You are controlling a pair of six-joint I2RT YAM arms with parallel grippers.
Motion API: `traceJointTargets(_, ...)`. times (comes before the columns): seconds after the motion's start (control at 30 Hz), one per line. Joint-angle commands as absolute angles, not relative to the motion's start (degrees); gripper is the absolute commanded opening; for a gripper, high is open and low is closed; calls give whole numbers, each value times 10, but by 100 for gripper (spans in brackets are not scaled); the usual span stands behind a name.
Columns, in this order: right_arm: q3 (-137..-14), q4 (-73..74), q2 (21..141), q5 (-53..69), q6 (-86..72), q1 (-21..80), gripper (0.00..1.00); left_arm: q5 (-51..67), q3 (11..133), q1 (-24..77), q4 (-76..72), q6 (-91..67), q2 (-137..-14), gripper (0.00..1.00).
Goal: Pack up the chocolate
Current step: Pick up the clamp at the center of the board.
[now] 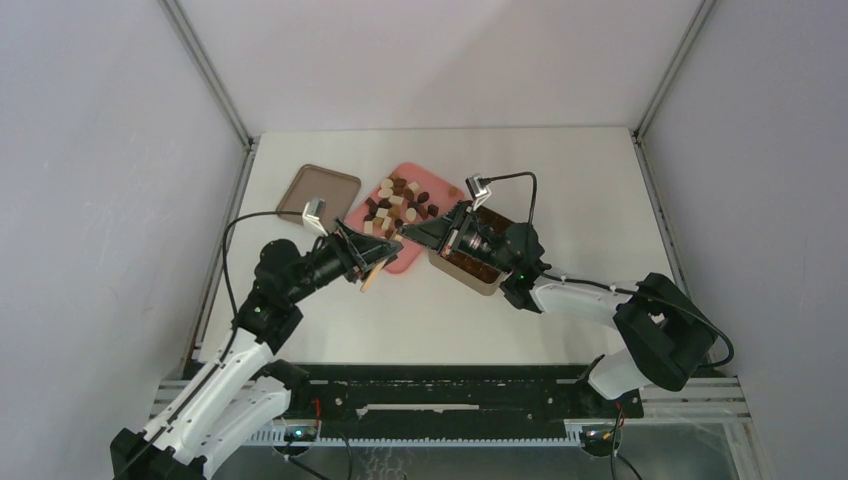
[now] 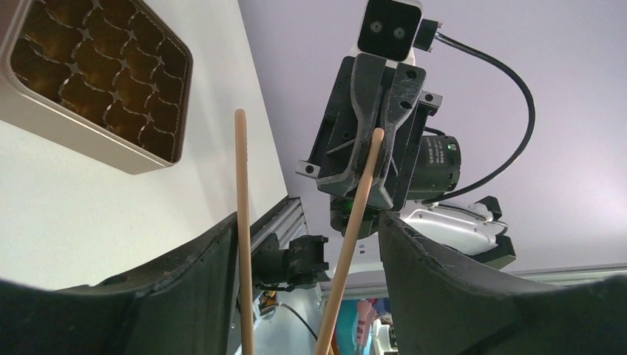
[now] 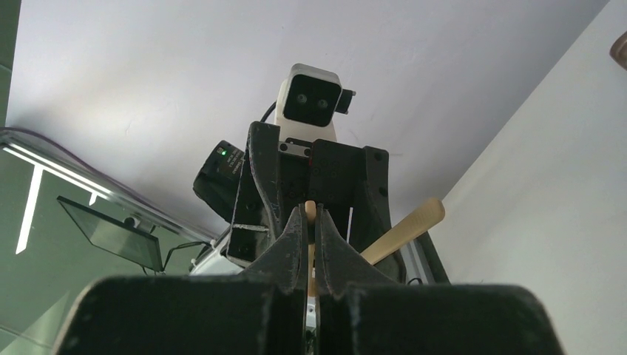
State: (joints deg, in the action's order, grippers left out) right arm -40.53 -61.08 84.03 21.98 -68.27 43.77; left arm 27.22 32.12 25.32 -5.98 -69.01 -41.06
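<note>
White counter below: left fingers grip the tongs while right fingers pinch one leg tip, likely re-seating them for chocolate.

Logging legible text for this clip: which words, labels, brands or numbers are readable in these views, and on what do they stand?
None: no text can be read in any view.
The tin, the brown lid, the pink tray and the wooden tongs show no print.
The camera housing shows only lenses; the motor beside it has a green light and no legible marking.
</note>
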Motion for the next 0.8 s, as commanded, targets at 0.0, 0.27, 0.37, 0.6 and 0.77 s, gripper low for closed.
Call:
traceJointTargets(0.0,-425,-640,832,224,-677,433,0,278,320,247,-56,-658,-397,70)
traceJointTargets(0.27,-425,-634,830,222,-672,432,0,287,322,247,-39,-642,-395,69)
traceJointTargets(0.37,-425,-634,830,221,-672,432,0,290,320,247,-37,-635,-393,64)
traceJointTargets(0.6,-425,-632,831,226,-671,432,0,284,321,247,-31,-621,-388,57)
traceJointTargets(0.77,-425,-615,826,230,-665,432,0,267,338,247,6,-578,-390,51)
